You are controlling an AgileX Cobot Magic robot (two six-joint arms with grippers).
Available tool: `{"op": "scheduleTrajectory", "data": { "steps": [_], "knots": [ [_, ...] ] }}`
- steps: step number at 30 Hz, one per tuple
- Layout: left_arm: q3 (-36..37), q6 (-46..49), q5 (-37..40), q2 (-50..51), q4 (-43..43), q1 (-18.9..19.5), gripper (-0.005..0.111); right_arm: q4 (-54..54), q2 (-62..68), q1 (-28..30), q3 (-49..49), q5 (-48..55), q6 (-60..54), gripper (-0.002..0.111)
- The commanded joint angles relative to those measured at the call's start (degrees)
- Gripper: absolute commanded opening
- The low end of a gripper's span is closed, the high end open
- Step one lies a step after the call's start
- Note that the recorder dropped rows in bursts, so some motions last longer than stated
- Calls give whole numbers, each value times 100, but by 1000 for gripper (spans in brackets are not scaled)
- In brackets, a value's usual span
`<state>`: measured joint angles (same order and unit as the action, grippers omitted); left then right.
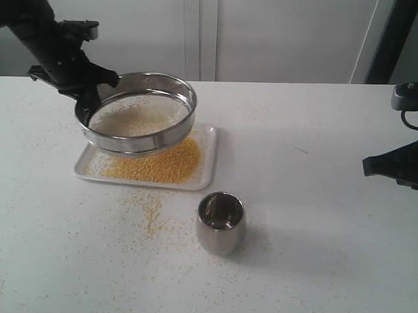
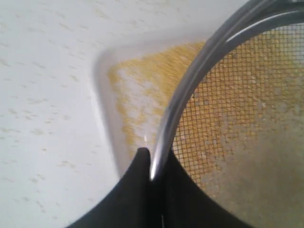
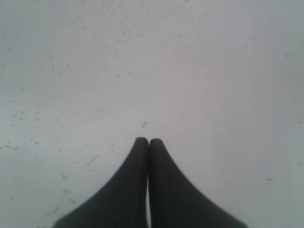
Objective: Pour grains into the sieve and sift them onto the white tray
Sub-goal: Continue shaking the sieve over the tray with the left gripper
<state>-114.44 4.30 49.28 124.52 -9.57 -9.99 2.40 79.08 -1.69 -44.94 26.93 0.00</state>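
Observation:
The sieve (image 1: 139,113) hangs tilted above the white tray (image 1: 208,151), its steel ring wall pinched at the left side by my left gripper (image 1: 87,105). In the left wrist view the left gripper (image 2: 153,164) is shut on the sieve's rim (image 2: 190,90), with mesh (image 2: 247,104) and tray corner (image 2: 102,85) beyond. Pale off-white grains (image 1: 135,116) lie in the sieve. A golden-yellow heap of grains (image 1: 162,163) covers the tray below. My right gripper (image 1: 394,165) hovers at the far right, shut and empty; the right gripper (image 3: 148,141) shows only bare table beneath it.
A small shiny steel cup (image 1: 220,223) stands upright on the table in front of the tray, looking empty. Spilled yellow grains (image 1: 151,213) are scattered on the white table between tray and cup. The table's far edge meets a pale wall.

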Motion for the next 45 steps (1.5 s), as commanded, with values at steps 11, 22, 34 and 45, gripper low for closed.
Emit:
{"op": "scheduleTrajectory", "data": {
  "steps": [11, 22, 34, 45],
  "knots": [
    [-35, 4063, 1297, -110, -2037, 69, 0, 35, -15, 31, -31, -45, 0, 0],
    [-35, 2365, 523, -120, -580, -215, 0, 35, -15, 31, -31, -45, 0, 0],
    [-23, -231, -11, -109, -189, 91, 0, 35, -15, 31, -31, -45, 0, 0],
    [-23, -936, -68, -109, 60, -11, 0, 35, -15, 31, -31, -45, 0, 0]
  ]
}}
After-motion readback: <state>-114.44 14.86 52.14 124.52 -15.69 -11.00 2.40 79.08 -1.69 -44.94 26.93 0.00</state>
